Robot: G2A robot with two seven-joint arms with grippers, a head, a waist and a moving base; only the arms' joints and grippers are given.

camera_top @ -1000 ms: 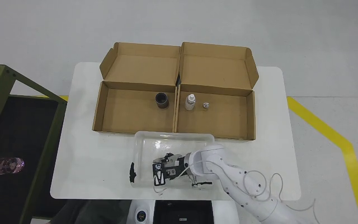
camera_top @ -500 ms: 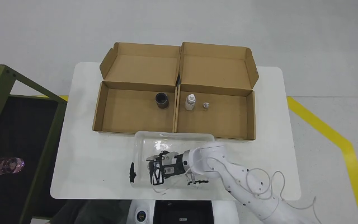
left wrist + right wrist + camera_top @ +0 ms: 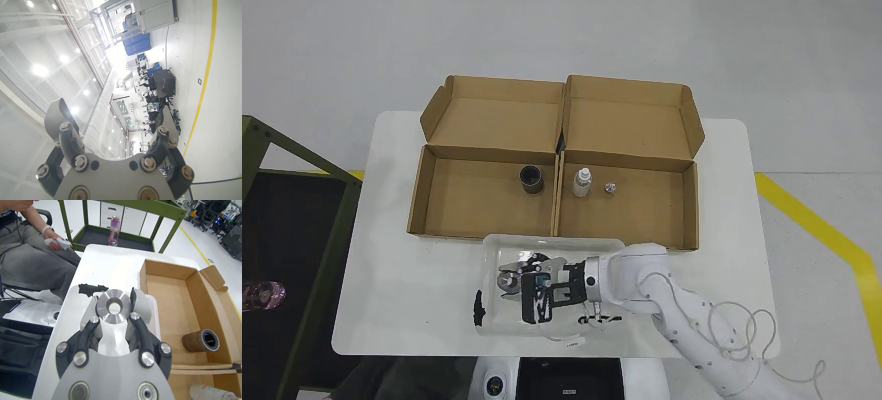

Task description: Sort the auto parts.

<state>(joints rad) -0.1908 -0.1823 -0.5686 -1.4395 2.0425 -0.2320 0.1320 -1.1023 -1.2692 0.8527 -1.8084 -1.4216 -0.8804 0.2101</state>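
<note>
We have the right gripper clamped on the steel ring, over the clear tray (its left end). We judge slip the main risk: smooth flanks, narrow pinch; a swing could drop it.

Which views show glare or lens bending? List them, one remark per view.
Left wrist view: ceiling lamps flare white behind the open left gripper, and the yellow floor line bows, a wide-lens bend. Right wrist view: the shiny silver metal ring in the right gripper mirrors the light in bright wedges. Top view: even light on the white table, no glare.
</note>
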